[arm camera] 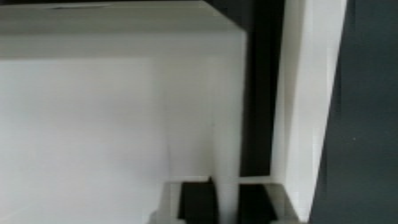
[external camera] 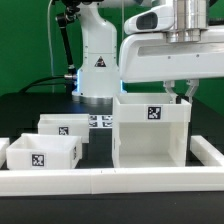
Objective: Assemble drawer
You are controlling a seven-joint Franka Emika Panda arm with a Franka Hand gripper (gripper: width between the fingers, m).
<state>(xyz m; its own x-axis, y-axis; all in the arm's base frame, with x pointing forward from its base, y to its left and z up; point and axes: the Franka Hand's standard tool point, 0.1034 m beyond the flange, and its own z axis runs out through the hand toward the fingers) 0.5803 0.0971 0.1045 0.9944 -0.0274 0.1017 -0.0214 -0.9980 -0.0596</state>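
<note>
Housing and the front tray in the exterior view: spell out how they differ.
The housing is much taller than the front tray. The housing stands toward the exterior view's right, the front tray at its left. The gripper is at the housing's top edge, away from the front tray. Both are white and carry a square tag.

The drawer kit counts three white pieces: one tall housing (external camera: 152, 140) and two smaller trays, a front tray (external camera: 42, 153) and a rear tray (external camera: 62, 124), each showing at least one black-and-white tag. There is one marker board (external camera: 100, 121), on which at least two tags show, and three stretches of low white border bar: one front bar (external camera: 100, 181) and two side bars (external camera: 207, 150). One robot base (external camera: 97, 62) bearing one triangle mark and one gripper (external camera: 183, 93) are in view
</note>
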